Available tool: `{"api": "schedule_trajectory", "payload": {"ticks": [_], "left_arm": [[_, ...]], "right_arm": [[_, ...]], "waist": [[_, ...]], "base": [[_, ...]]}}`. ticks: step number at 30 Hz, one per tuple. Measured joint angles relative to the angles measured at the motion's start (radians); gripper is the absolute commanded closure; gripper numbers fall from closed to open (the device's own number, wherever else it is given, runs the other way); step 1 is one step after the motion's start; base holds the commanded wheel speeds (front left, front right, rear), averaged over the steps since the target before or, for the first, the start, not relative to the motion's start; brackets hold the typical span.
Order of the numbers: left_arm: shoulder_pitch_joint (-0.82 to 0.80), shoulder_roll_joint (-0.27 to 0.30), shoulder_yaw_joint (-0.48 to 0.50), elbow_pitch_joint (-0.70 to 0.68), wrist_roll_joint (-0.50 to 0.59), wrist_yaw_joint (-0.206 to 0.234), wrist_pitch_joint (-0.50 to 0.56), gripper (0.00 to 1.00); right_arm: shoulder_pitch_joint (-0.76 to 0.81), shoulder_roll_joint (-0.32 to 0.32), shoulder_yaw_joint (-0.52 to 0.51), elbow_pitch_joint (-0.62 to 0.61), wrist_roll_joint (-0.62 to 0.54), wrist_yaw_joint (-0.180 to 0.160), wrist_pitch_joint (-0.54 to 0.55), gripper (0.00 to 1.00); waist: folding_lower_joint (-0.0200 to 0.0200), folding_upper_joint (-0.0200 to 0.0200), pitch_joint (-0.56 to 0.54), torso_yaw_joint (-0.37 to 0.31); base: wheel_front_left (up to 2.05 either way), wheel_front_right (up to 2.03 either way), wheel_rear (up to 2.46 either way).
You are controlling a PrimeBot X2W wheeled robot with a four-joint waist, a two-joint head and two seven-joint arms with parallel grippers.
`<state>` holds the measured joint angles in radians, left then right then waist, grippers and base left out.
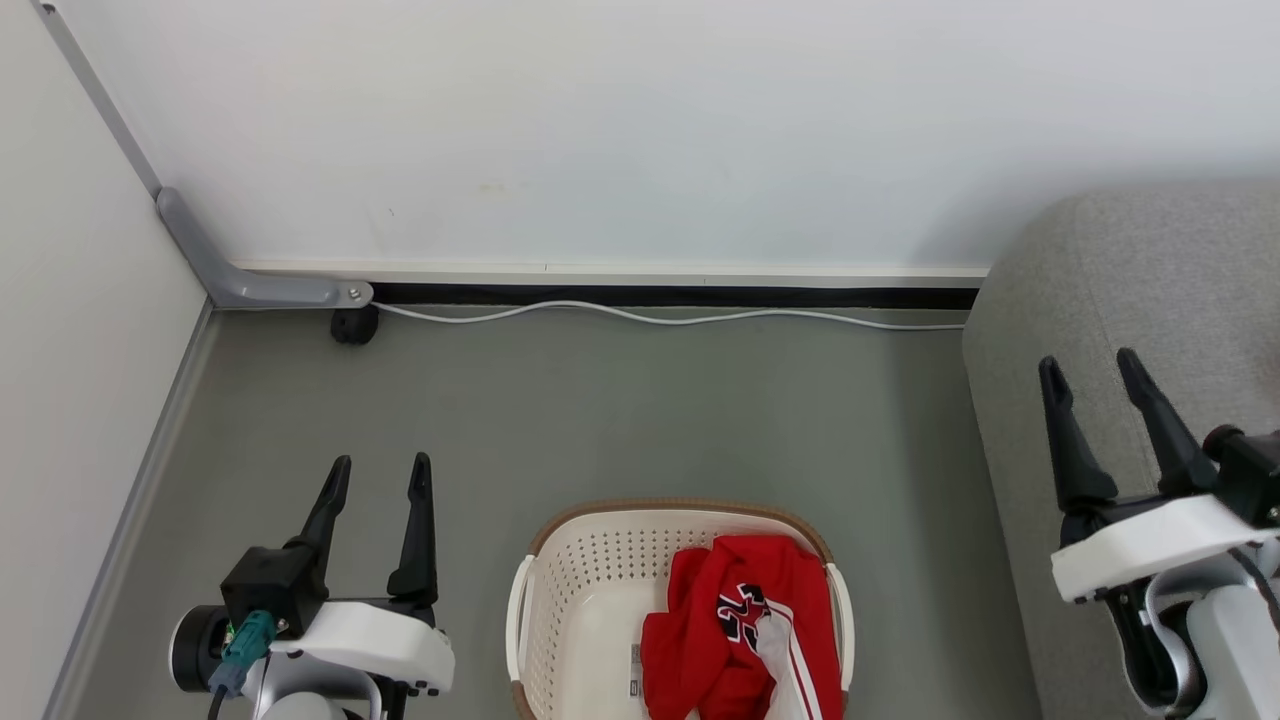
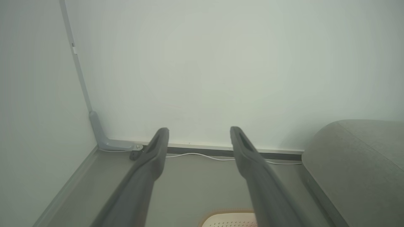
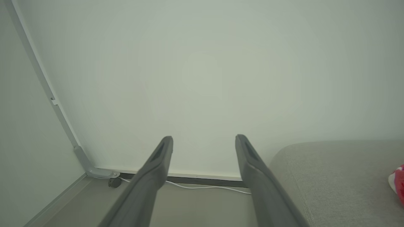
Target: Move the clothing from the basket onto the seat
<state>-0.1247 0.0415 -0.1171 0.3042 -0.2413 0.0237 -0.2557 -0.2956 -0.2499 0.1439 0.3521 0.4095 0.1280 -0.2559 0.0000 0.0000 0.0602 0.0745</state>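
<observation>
From the head view, the crumpled bright red garment of soft fabric with white stripes and a number print (image 1: 735,620) lies in the right half of the cream-white perforated plastic basket with a brown woven-look rim (image 1: 580,570), bottom centre. The left fingers (image 1: 420,520), lower left, and the right fingers (image 1: 1068,440), at the right edge against the big grey rounded fabric sofa (image 1: 1100,280), are spread and empty. I'd worry the limp cloth snags on the rim and drags the light basket, or slips from a thin pinch short of the sofa. In the left wrist view the fingers are parted, with the basket rim at the bottom edge. In the right wrist view they are parted too, and a scrap of red and white fabric (image 3: 398,183) lies on the sofa at the right edge.
</observation>
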Motion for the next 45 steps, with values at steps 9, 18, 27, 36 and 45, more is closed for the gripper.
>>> {"api": "schedule_trajectory", "payload": {"ticks": [9,18,27,36,45], "left_arm": [[0.081,0.0,0.027,-0.066,0.022,-0.015,0.0,0.0],[0.145,0.001,0.031,-0.09,0.021,-0.016,0.0,0.0],[0.178,0.002,0.007,-0.105,0.011,0.013,0.0,0.0],[0.179,0.003,-0.012,-0.113,0.01,0.019,0.0,0.0],[0.168,0.005,-0.076,-0.075,-0.011,0.038,0.0,0.0]], "right_arm": [[0.118,0.033,0.001,-0.047,-0.049,0.0,0.0,0.0],[0.194,0.058,0.0,-0.069,-0.077,0.0,0.0,0.0],[0.214,0.062,-0.003,-0.081,-0.099,0.0,0.0,0.0],[0.212,0.065,-0.011,-0.088,-0.099,0.0,0.0,0.0],[0.175,0.06,-0.018,-0.127,-0.086,0.0,0.0,0.0]], "waist": [[-0.0001,0.0,-0.03,-0.038],[-0.0002,0.0,-0.049,-0.08],[-0.0002,0.0,-0.043,-0.093],[-0.0002,0.0,-0.023,-0.094],[-0.0001,0.0,0.043,-0.104]], "base": [[0.0,0.0,0.0],[0.0,0.0,0.0],[0.0,0.0,0.0],[0.0,0.0,0.0],[0.0,0.0,0.0]]}}
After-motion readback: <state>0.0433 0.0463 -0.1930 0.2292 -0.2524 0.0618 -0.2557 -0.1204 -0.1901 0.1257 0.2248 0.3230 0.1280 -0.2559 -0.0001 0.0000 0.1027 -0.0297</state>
